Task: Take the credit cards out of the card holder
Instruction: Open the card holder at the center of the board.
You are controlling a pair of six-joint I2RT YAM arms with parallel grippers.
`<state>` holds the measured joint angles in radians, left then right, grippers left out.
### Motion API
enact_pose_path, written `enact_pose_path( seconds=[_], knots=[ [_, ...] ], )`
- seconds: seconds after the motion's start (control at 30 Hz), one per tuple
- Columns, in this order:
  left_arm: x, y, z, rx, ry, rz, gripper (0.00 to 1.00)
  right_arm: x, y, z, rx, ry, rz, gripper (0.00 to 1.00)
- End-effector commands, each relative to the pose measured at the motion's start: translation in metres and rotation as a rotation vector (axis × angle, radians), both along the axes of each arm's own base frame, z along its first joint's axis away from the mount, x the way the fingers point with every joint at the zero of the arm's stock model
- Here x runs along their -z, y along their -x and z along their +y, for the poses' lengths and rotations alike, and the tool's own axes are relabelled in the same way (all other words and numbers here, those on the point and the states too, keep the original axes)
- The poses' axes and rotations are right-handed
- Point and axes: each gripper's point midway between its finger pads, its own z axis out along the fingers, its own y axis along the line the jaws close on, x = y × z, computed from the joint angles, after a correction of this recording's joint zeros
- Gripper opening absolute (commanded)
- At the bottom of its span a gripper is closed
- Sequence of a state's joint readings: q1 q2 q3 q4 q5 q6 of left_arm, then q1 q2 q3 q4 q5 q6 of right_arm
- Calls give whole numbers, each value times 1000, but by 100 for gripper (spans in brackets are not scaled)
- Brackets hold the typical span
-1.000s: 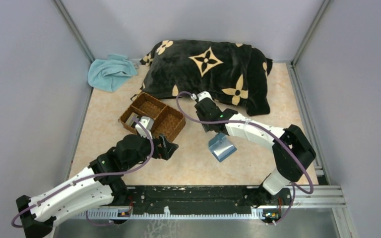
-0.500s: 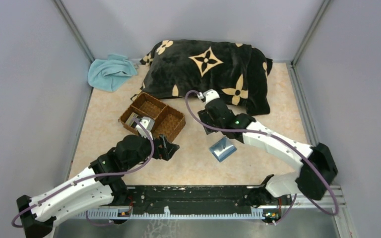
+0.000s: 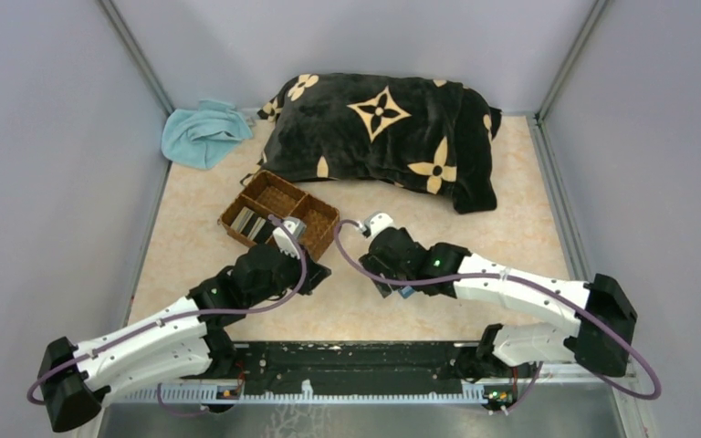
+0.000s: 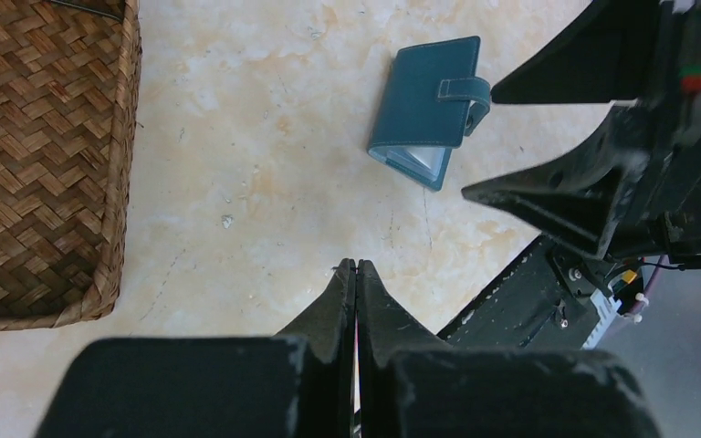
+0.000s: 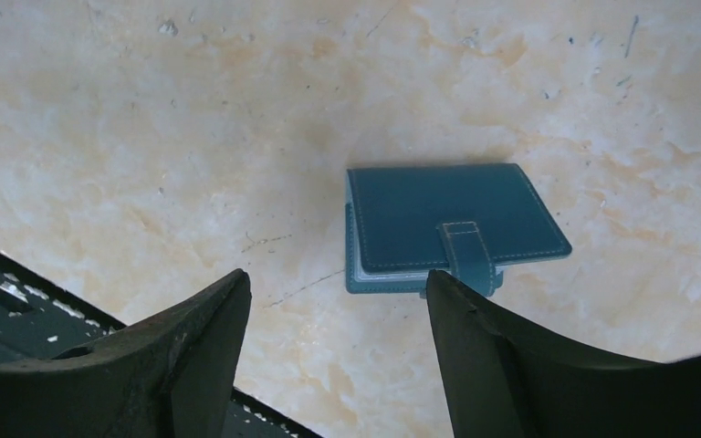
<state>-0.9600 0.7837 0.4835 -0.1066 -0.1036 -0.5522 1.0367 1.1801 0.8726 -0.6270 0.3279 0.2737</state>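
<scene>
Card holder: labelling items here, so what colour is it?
The card holder is teal-blue; the right wrist view shows it best.

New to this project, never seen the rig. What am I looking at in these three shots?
Two robot arms bolted at the near edge of a table. One picture is from a fixed camera above; the other two come from a camera on each wrist. The left gripper is shut, empty; the right gripper is open, above the teal card holder, which lies folded on the table. Further back: a woven tray with what look like cards in one compartment, a black patterned pillow, a blue cloth.
</scene>
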Motion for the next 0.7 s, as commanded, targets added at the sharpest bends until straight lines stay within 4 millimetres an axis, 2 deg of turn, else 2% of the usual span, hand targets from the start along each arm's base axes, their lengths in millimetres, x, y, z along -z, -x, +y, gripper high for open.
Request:
enact_pose_path(
  seconds=[0.0,0.17,0.37,0.57,0.63,0.67],
  knots=[
    [-22,-5,1,-25,51,-52,3,-5,-1,9,-7,59,-46,72],
    [-32,-3,17,-82,83,-63,10,16,2,7,-19,199,-20,72],
    [-23,4,32,-129,108,-25,14,44,-3,-13,22,410,-10,72],
    [-19,8,43,-157,129,-15,15,46,-15,-21,64,529,-56,68],
    [-20,7,46,-167,121,-20,15,44,-20,-22,75,553,-77,63],
    [-20,7,48,-170,114,-24,15,43,-21,-22,77,557,-82,56]
  ],
)
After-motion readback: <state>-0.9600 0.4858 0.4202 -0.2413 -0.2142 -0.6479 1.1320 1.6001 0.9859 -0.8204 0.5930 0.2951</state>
